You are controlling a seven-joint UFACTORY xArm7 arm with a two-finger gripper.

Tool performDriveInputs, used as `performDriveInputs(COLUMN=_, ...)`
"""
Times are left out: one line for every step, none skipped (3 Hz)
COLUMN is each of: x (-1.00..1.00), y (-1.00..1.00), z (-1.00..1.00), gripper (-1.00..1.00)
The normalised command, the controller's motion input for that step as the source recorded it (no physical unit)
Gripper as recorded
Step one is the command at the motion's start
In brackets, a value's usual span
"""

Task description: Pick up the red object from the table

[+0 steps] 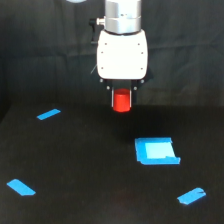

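The gripper [121, 95] pinches the red object [121, 101], apparently clear above the table [75, 165]. The hold looks shallow; a jolt could drop it near the blue square [156, 151].

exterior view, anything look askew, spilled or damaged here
Nothing stands out. The red object sits upright in the gripper, above the table. The blue square patch and tape strips lie flat, nothing spilled.
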Motion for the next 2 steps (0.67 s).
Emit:
performDriveInputs(x=0.01, y=0.08, z=0.14, gripper=-1.0)
performDriveInputs(x=-0.03, y=0.06, z=0.17, gripper=-1.0)
